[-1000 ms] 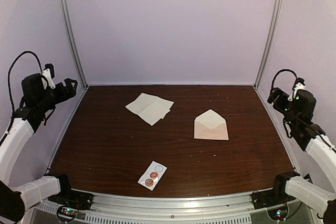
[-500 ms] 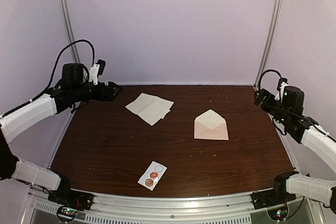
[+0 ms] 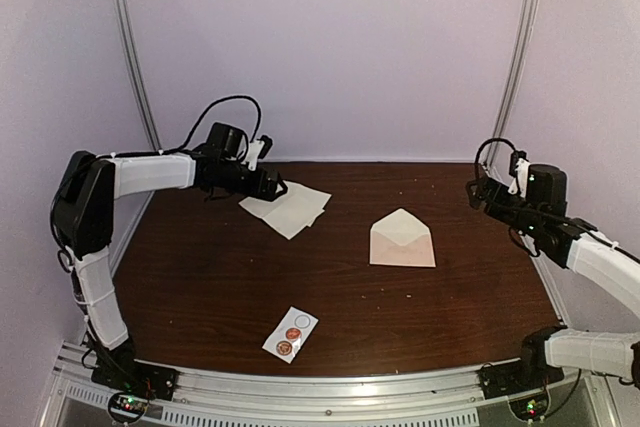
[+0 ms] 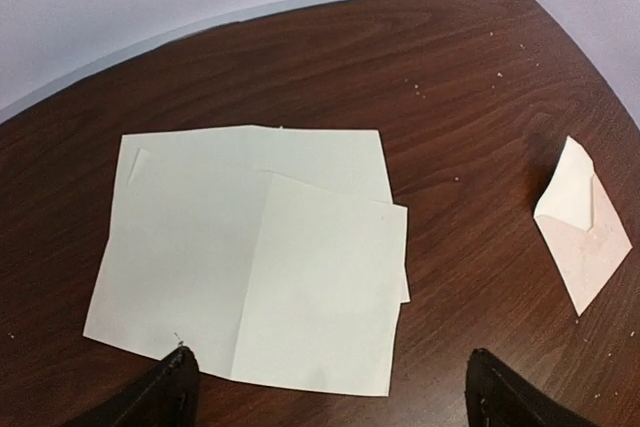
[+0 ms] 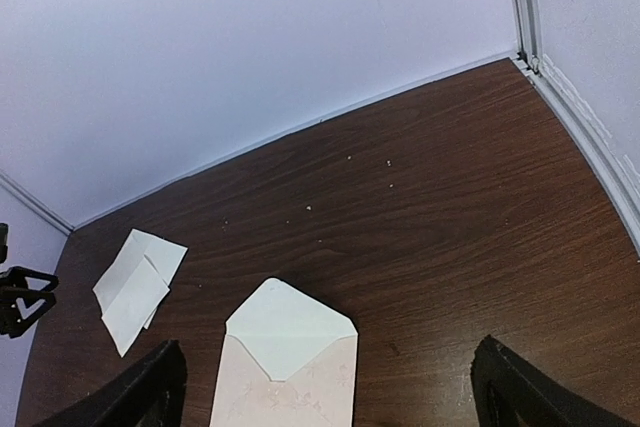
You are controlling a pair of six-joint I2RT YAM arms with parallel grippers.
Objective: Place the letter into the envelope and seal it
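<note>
- Hovering at the left, one left claw (image 3: 274, 187) hangs by the edge of two overlapping cream sheets (image 3: 290, 207), its jaws wide apart and empty.
- One sticker strip (image 3: 290, 334) with two round stickers and one empty ring lies at the table's (image 3: 200, 277) front.
- One envelope (image 3: 402, 240) lies flat right of centre, flap open.
- One right claw (image 3: 474, 190), jaws apart, holds nothing.

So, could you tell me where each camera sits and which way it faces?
Top external: above and behind the bases, looking down on the table; both arms show.
Left wrist: on the left arm, facing down at the cream sheets; its fingertips at the bottom.
Right wrist: on the right arm, facing the envelope; its fingertips at the bottom.
Shared: both wrist views show sheets and envelope.
</note>
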